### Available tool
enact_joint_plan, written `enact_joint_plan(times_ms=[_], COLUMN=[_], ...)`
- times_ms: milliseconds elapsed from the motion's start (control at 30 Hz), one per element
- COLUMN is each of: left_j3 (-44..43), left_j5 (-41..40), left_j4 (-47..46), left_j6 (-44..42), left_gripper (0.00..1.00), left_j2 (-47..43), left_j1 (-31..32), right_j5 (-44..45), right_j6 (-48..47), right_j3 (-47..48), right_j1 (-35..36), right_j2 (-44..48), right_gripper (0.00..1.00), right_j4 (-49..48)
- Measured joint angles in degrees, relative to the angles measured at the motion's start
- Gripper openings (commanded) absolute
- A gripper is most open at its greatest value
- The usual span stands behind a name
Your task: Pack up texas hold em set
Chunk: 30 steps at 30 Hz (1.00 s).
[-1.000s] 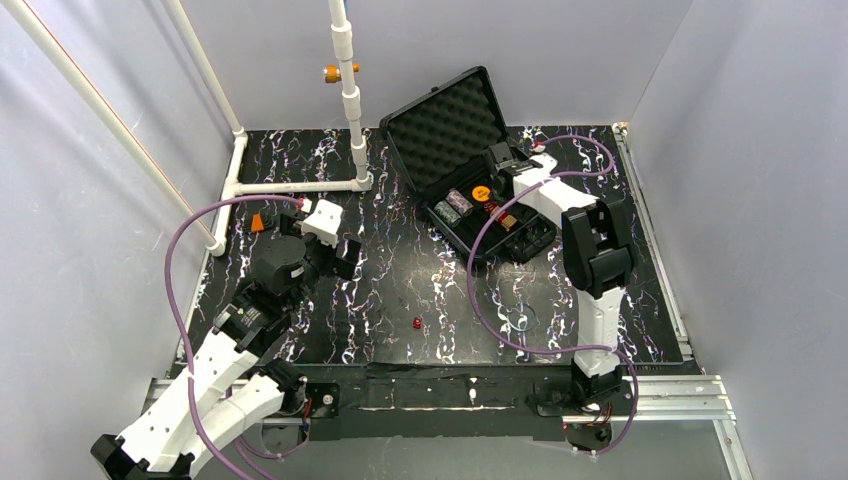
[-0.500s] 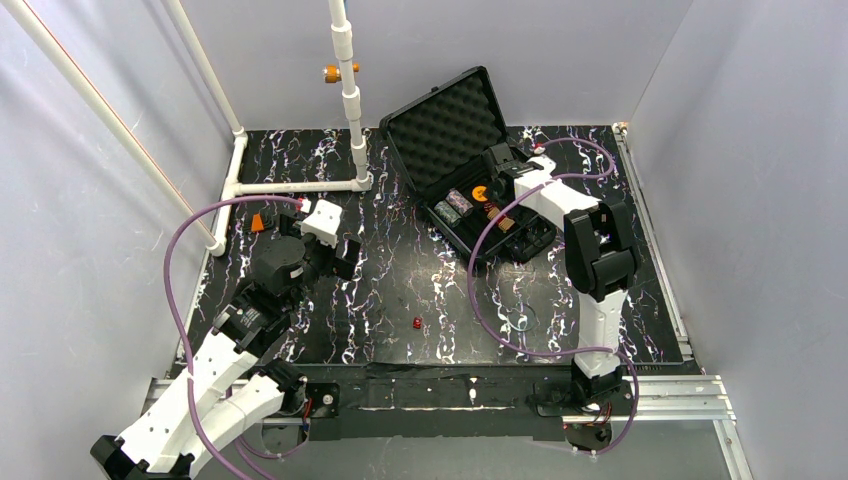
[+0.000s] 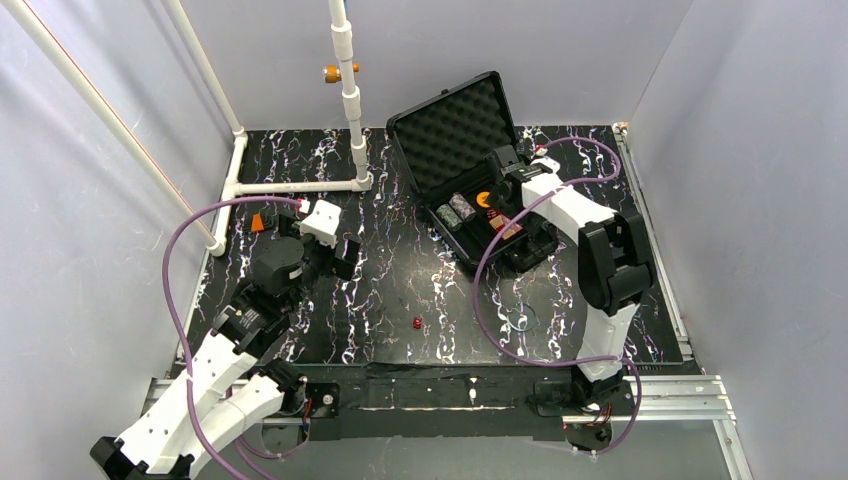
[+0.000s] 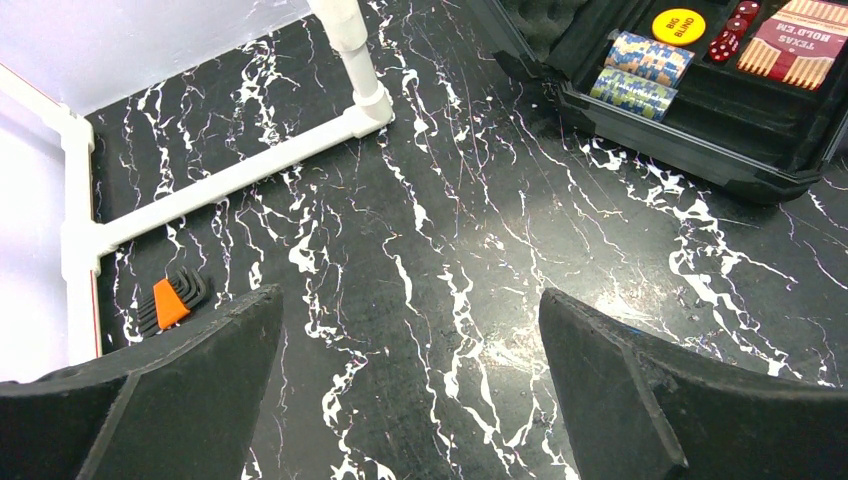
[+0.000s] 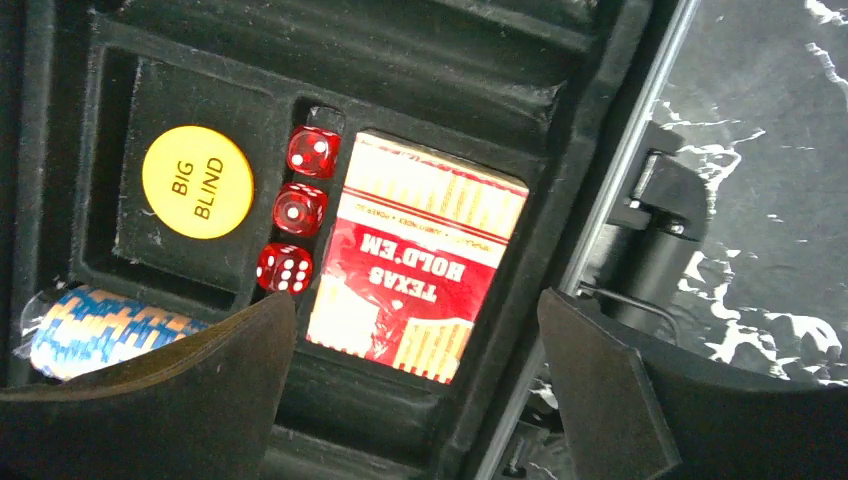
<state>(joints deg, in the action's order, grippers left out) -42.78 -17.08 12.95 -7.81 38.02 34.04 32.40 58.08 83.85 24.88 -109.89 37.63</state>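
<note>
Inspector: Jaws of right gripper [image 5: 415, 305] have just parted; card box [image 5: 415, 255] sits in the case [image 3: 450, 125] beside three dice [image 5: 298, 212].
Clerk: Noted; left gripper [image 4: 410, 300] idle, jaws apart; loose die [image 3: 417, 322] on table [image 3: 380, 270], unpacked.

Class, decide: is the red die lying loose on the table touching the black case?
Apart. The top external view shows the red die alone on the table, with a stretch of bare tabletop between it and the case.

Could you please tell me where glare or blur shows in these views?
Left wrist: soft glare on the table, lower centre. Right wrist: card box lettering sharp, no glare. Top external: even light, the loose die tiny.
</note>
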Motion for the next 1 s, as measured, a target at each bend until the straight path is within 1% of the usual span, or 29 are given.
enact_joint_plan(times_ms=[133,233,333,400,500,567,633,667,867,967,1000], left_j3=[0.0,0.0,0.0,0.0,0.0,0.0,0.0,0.0,0.0,0.0,0.0], left_j5=[0.2,0.3,0.5,0.7,0.7,0.7,0.7,0.7,0.7,0.7,0.8], left_j4=[0.0,0.2,0.5,0.5,0.5,0.5,0.5,0.5,0.5,0.5,0.5], left_j6=[0.1,0.2,0.3,0.4,0.4,0.4,0.4,0.4,0.4,0.4,0.4], left_gripper=[0.99,0.99,0.99,0.99,0.99,0.99,0.99,0.99,0.99,0.99,0.99], left_j2=[-0.1,-0.1,-0.1,-0.1,-0.1,0.0,0.2,0.2,0.7,0.9,1.0], left_j1=[0.0,0.0,0.0,0.0,0.0,0.0,0.0,0.0,0.0,0.0,0.0], right_j5=[2.7,4.6,4.2,2.7,-0.6,-2.6,-3.7,-4.3,-6.4,-7.4,-7.9], right_j6=[-3.7,-7.7,-13.1,-16.2,-20.7,-23.5,-26.0,-26.9,-29.9,-30.8,-31.2], right_j3=[-1.0,-2.3,-4.6,-5.7,-8.0,-9.5,-10.3,-10.5,-9.2,-8.6,-8.4], right_j1=[0.0,-0.3,-1.2,-2.1,-4.0,-5.2,-6.4,-7.0,-9.6,-10.5,-10.7], right_j2=[3.3,5.1,6.3,6.4,6.4,6.4,7.0,7.1,5.6,4.8,4.5], right_gripper=[0.98,0.92,0.84,0.76,0.60,0.47,0.37,0.34,0.26,0.26,0.27], right_j4=[3.4,3.7,0.6,-1.9,-7.1,-10.3,-11.0,-11.4,-14.3,-16.3,-16.9])
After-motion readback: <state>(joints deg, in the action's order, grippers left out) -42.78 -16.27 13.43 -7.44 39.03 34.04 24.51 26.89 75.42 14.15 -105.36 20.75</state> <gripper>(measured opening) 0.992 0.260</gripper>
